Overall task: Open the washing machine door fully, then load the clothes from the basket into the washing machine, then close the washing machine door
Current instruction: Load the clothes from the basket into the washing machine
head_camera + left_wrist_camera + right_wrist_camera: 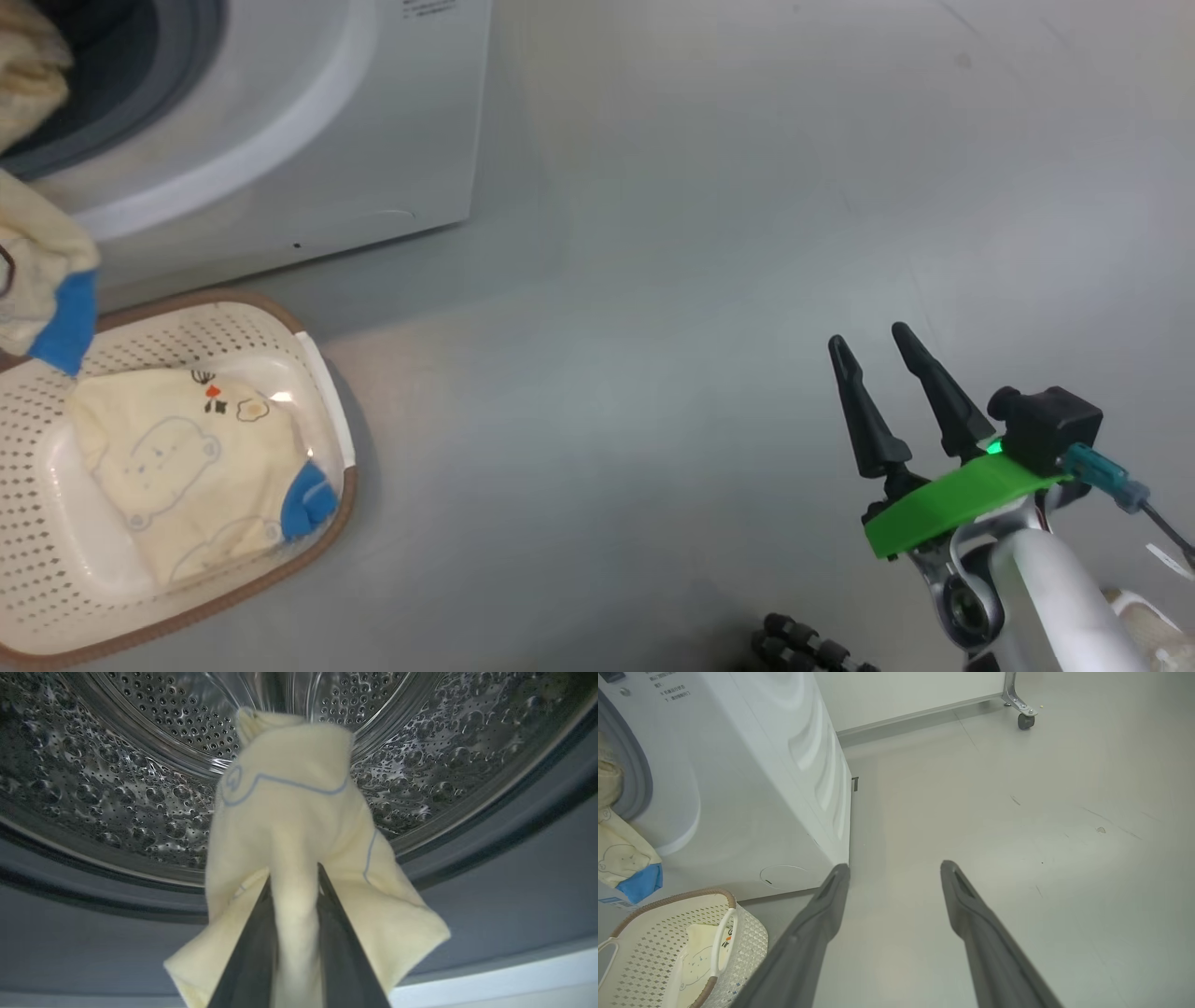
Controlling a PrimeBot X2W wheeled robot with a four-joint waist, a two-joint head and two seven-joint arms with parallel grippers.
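**A:** We're right at the mouth of the washing machine (373, 140). The left pincer (294, 872) is nipped in tight on a pale yellow garment (289, 793), with a fold of cloth squeezed between its two dark fingers (247, 952).

**B:** Great look from the wrist there. The garment bunches up above the tips and flares out either side below, thin blue outlines printed across it. Behind it the steel drum (140, 788) gleams with all its perforations, and the grey gasket (70, 933) curves underneath.

**A:** From the head view, yellow cloth drapes down at the left edge, over the front of the machine. Its blue cuff (65, 322) hangs just above the far rim of the basket (327, 523).

**B:** And the basket sits on the floor (653, 280), close against the machine's front. There's a second garment (187, 476) lying flat inside, pale yellow with bear prints, and a bright blue piece (308, 504) tucked by the right-hand wall.

**A:** Over to the right pincer (869, 334). What have we got?

**B:** Spread wide, nothing between its fingers. It hovers over bare floor, well off to the right of the basket and the machine.

**A:** Its own wrist view looks past the machine's white side panel to a small caster wheel (1023, 721) in the far corner.
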